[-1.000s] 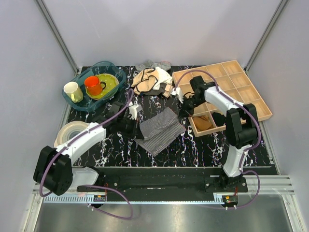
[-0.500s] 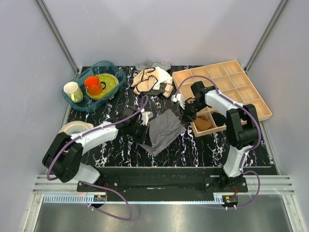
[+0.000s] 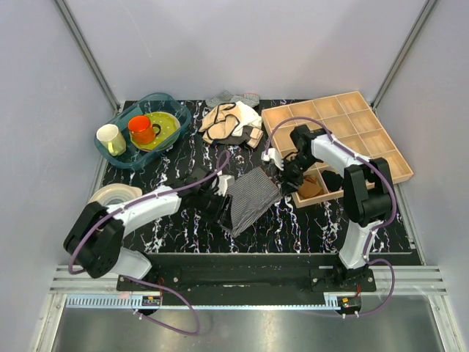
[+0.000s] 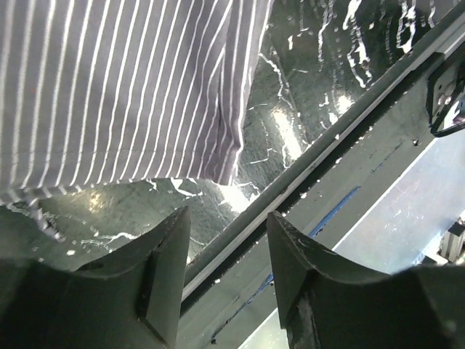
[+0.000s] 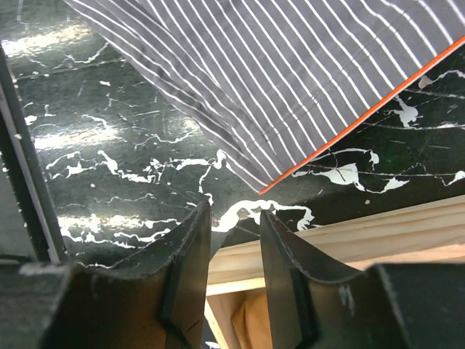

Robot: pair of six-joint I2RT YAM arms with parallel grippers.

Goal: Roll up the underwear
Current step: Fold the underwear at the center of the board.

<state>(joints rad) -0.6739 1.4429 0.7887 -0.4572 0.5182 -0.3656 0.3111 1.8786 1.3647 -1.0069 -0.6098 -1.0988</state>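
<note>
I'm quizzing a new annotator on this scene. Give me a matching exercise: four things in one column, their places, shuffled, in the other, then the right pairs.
1. underwear
2. orange mug
3. cream dishes
4. wooden tray

A. far right of the table
B. inside the blue tub
C. middle of the table
D. near left edge of the table

Pairs: 1-C, 2-B, 3-D, 4-A

Grey walls (image 3: 242,44); black, seemingly marbled tabletop (image 3: 308,220)
</note>
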